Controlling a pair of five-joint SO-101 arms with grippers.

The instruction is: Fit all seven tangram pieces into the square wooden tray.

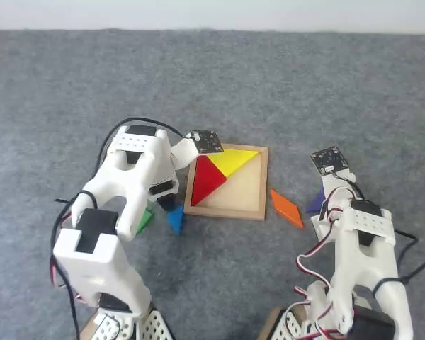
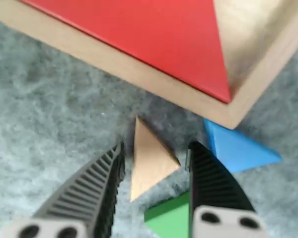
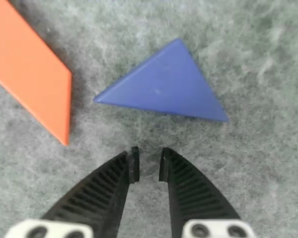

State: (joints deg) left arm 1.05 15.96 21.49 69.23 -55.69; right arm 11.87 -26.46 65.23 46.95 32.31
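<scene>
Grey felt (image 1: 326, 78); tray (image 2: 139, 77) near wooden triangle (image 2: 150, 161)

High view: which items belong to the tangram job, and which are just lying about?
Job:
tray
red triangle
yellow triangle
orange parallelogram
dark blue triangle
light blue triangle
green piece
wooden triangle

Not the job:
grey mat
pale wall strip
</scene>
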